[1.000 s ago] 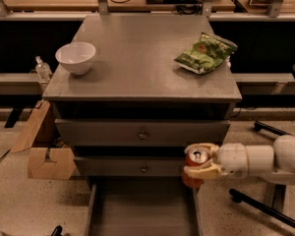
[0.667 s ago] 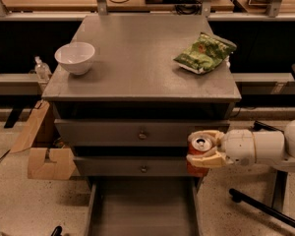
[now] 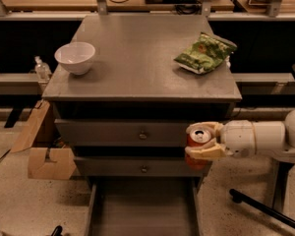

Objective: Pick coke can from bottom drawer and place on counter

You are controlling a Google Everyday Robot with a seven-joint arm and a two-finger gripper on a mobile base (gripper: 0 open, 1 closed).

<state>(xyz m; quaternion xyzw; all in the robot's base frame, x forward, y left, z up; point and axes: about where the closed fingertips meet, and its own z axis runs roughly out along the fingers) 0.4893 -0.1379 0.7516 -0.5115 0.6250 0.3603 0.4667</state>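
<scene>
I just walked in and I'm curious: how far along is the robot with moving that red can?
Done: the coke can is out of the open bottom drawer. In hand: the tool grips it upright in front of the upper drawers, below the counter. Left: raising it and setting it there.

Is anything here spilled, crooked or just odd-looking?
Nothing is spilled. The gripper holds the coke can upright before the drawer fronts, the bottom drawer stands pulled open, and a crumpled green chip bag lies at the right edge of the counter.
</scene>
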